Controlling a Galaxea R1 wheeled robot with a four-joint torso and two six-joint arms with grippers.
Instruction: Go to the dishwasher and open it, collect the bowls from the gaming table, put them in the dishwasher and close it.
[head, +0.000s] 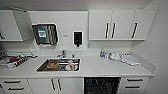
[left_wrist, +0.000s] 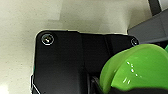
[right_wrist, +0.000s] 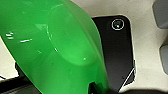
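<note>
The dishwasher (head: 101, 85) stands open under the counter (head: 100, 67), ahead and right of centre. Each wrist carries 1 bowl: lime bowl (left_wrist: 140, 67) left, wide green bowl (right_wrist: 55, 47) right. Finger closure: cannot tell.

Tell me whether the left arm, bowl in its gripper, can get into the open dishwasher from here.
No. The dishwasher stands open straight ahead under the counter, dark racks exposed. The lime bowl sits at the left wrist. That arm is still too far away.
</note>
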